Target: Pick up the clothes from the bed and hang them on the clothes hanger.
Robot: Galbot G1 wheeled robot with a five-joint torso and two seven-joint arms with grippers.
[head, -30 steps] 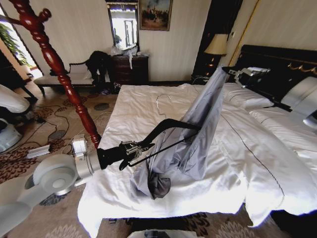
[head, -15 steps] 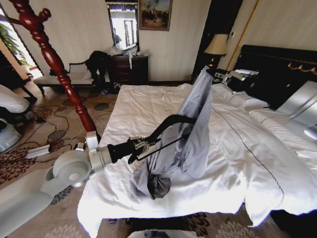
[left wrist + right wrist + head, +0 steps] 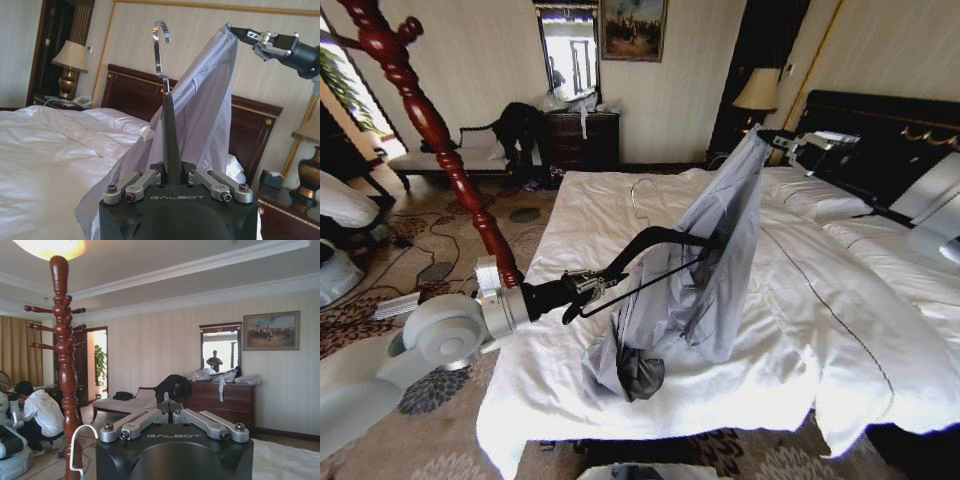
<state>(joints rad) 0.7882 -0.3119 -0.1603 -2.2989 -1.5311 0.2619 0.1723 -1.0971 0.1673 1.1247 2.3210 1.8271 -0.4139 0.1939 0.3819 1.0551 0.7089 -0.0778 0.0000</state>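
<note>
The left gripper (image 3: 582, 285) is clamped on one end of the hanger (image 3: 665, 240), holding it out level over the bed (image 3: 580, 215). The right gripper (image 3: 775, 137), closed on a pinch of fabric, holds the shirt (image 3: 720, 260) up by its top; the hem is bunched on the duvet. The hanger's far shoulder seems to sit inside the shirt, though the cloth hides it. The risk: thin fabric slipping from that small pinch, or the shoulder catching a fold instead of the neck opening.
</note>
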